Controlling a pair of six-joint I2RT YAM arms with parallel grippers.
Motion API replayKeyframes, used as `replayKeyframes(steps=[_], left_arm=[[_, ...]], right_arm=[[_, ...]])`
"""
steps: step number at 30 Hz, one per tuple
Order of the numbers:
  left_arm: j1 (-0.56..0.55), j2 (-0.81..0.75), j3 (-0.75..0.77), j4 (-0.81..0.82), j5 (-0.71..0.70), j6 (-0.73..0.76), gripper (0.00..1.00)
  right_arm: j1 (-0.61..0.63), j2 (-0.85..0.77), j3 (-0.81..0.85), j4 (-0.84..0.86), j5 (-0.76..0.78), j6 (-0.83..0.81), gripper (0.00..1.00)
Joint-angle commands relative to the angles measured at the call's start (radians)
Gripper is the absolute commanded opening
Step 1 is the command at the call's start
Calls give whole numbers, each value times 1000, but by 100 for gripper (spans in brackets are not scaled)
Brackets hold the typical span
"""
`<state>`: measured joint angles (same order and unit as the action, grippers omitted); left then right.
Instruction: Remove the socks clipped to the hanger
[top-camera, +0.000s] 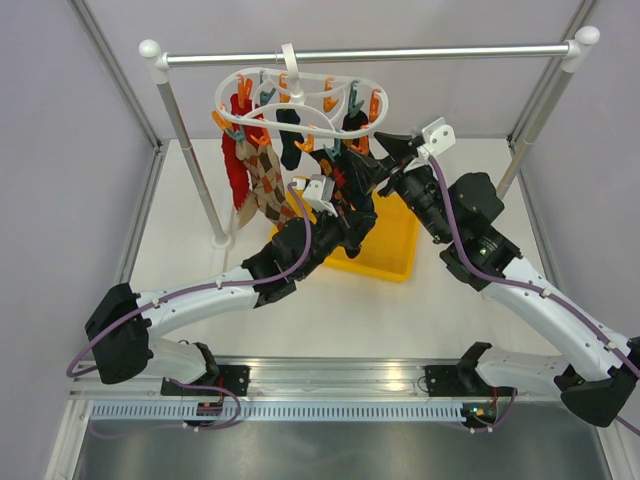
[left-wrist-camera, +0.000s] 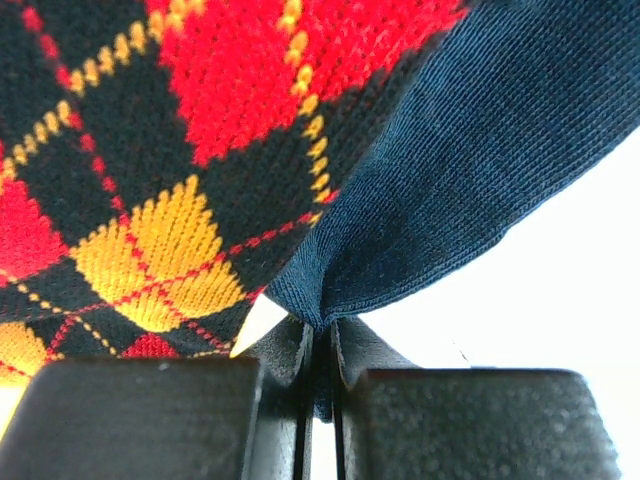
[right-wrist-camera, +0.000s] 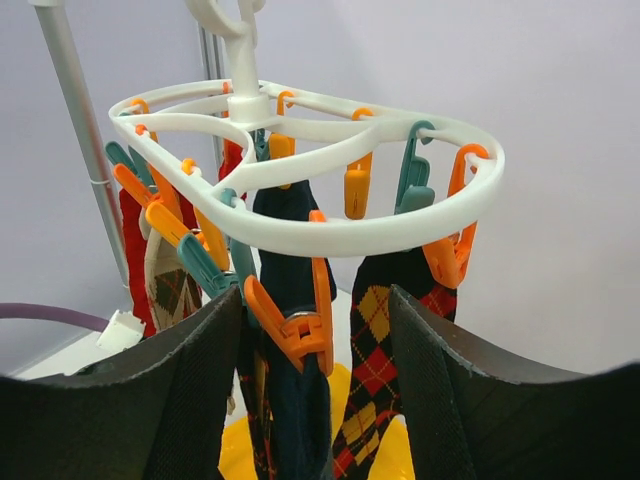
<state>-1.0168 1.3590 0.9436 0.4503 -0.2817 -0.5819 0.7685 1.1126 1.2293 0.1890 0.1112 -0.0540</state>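
- The left gripper (left-wrist-camera: 322, 345) is pressed together, pinching a fold of dark navy sock (left-wrist-camera: 450, 170) that rises straight out from its fingertips. Only its own wrist view shows this nip.
- Just left of that fold and touching it lies argyle knit (left-wrist-camera: 150, 150) in red, yellow and navy. Whether it belongs to the same sock as the navy cloth cannot be told.
- From above, this gripper is buried among dark hanging cloth over a yellow bin (top-camera: 395, 255), and its fingers are hidden there.
- The right gripper (right-wrist-camera: 315, 350) stands spread, with one finger (right-wrist-camera: 190, 380) on each side of an orange peg (right-wrist-camera: 300, 335). The peg sits nearer the left finger, and whether they touch cannot be told.
- Below that peg a dark blue sock (right-wrist-camera: 290, 430) hangs between the fingers. Just inside the right finger hangs a red-and-yellow argyle sock (right-wrist-camera: 375, 370).
- Straight above the spread fingers is the hanger (right-wrist-camera: 330, 235), a level white oval ring with orange and teal pegs. Its hook runs up out of the picture.
- Farther left of this gripper, more socks (right-wrist-camera: 165, 285) hang from the ring, in red and in brown-beige argyle.
- The top view alone shows the hook over a silver rail (top-camera: 400, 52), and the bin resting on the table (top-camera: 450, 330) beneath both grippers.
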Motion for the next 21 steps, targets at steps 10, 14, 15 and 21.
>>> replayKeyframes(steps=[10,14,15,21], left_arm=[[-3,-17,37,11,10,24,2],[-3,-18,32,8,6,22,2],[-5,-20,32,7,6,21,2],[-3,-24,11,7,-13,14,2]], right_arm=[[5,30,68,44,-2,5,43],[5,29,70,44,-1,14,28],[3,29,71,43,-2,16,21],[5,36,79,32,1,20,10]])
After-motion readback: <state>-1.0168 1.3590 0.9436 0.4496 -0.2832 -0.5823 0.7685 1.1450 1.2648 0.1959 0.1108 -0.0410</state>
